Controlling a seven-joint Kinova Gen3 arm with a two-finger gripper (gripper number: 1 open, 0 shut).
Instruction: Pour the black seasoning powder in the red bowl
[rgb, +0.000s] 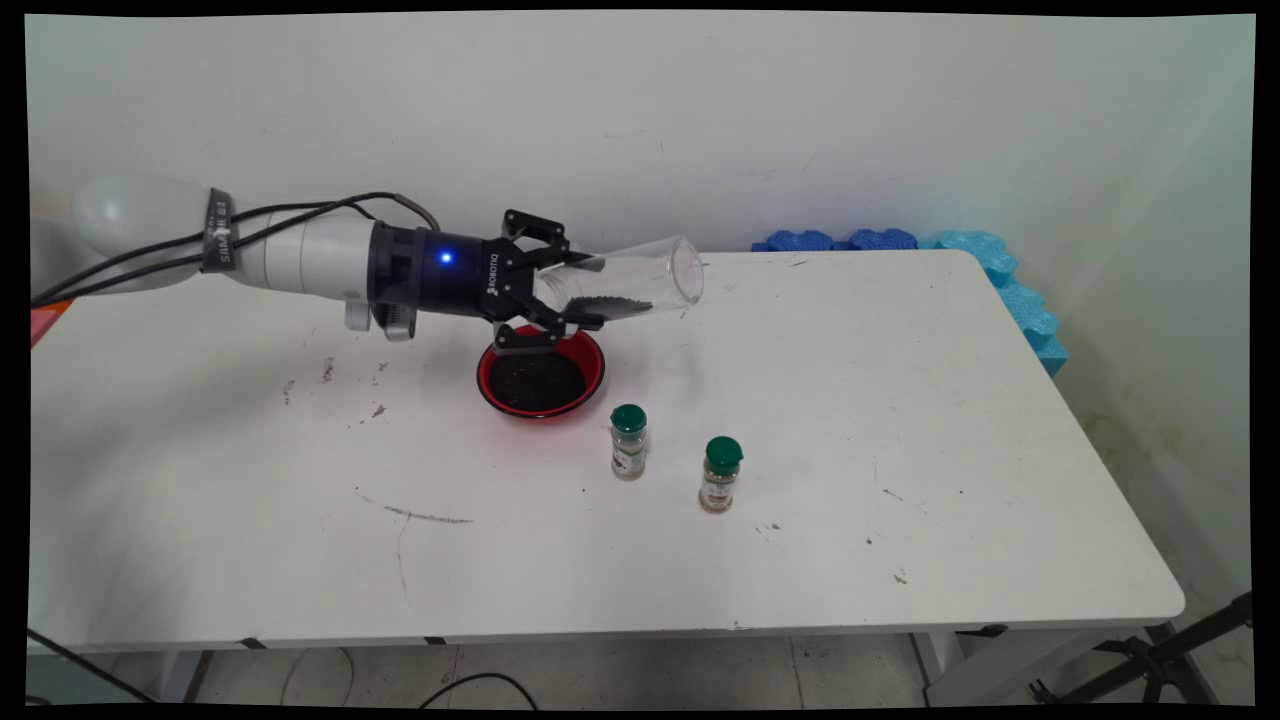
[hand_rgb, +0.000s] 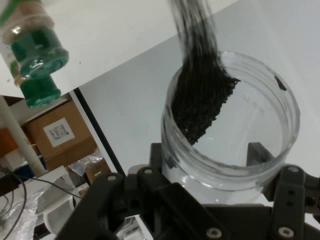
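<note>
My gripper (rgb: 585, 292) is shut on a clear glass jar (rgb: 640, 282), held almost level above the table with its mouth toward the right. A streak of dark grains (rgb: 612, 308) lies along the jar's lower wall. In the hand view the jar (hand_rgb: 260, 135) sits between my fingers with the dark grains (hand_rgb: 200, 105) spread along its inner wall. Just under the hand stands a red bowl (rgb: 592, 378) holding dark grains (rgb: 537, 383).
Two small spice jars with green caps stand in front of the bowl, one (rgb: 628, 441) nearer it and one (rgb: 720, 474) further right; both spice jars show in the hand view. Blue foam pieces (rgb: 1000, 275) line the table's far right edge.
</note>
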